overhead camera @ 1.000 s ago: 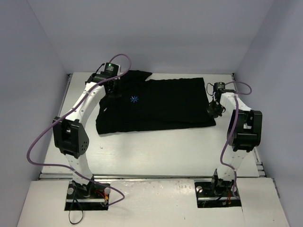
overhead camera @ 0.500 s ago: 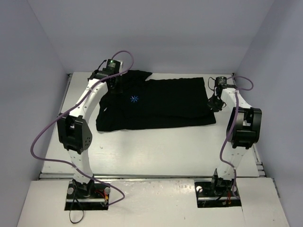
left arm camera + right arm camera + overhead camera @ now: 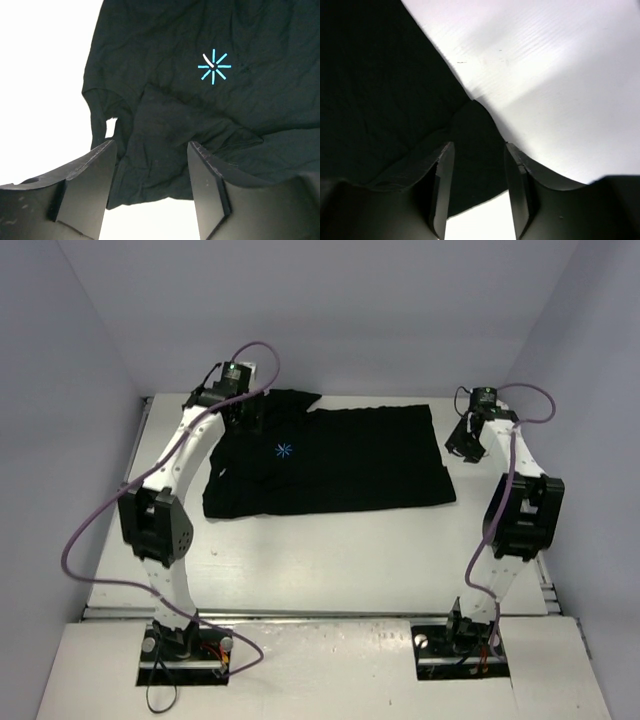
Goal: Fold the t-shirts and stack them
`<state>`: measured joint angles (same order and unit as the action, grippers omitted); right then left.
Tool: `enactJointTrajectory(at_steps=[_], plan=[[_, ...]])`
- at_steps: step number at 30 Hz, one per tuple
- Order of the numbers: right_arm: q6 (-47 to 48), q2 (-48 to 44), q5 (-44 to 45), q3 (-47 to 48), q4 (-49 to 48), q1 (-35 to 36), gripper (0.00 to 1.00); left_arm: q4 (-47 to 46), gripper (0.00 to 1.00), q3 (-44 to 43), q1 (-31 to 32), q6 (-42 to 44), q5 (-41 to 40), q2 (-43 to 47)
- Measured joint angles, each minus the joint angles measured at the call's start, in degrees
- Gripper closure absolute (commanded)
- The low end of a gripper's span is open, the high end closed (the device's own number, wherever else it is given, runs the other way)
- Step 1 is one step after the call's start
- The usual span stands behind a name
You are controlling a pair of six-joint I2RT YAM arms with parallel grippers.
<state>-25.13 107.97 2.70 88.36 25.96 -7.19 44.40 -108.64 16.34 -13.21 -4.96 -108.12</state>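
T-shirt [image 3: 340,465] edge beneath left arm [image 3: 185,455]

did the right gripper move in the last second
Yes: the right gripper has moved toward the far edge of the table and a little right, away from the near right corner of the t-shirt.

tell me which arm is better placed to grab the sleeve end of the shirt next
Left. The left fingers are open right above the sleeve near the logo. The right fingers are by the hem corner, at the shirt's opposite end.
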Motion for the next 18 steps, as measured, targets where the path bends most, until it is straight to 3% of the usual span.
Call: enactJointTrajectory(at_steps=[10, 14, 18], plan=[[2.2, -13.0, -3.0, -17.5, -3.7, -4.6, 0.55, -2.2, 0.38, 31.9, -4.7, -4.5, -0.4, 25.7], [2.3, -12.4, -5.0, -22.3, -4.6, -5.2, 0.55, -3.2, 0.38, 40.6, -7.9, -5.8, 0.6, 25.0], [2.3, -12.4, -7.1, -23.7, -6.8, -5.1, 0.54, -4.8, 0.38, 43.7, -9.9, -6.6, 2.3, 20.1]])
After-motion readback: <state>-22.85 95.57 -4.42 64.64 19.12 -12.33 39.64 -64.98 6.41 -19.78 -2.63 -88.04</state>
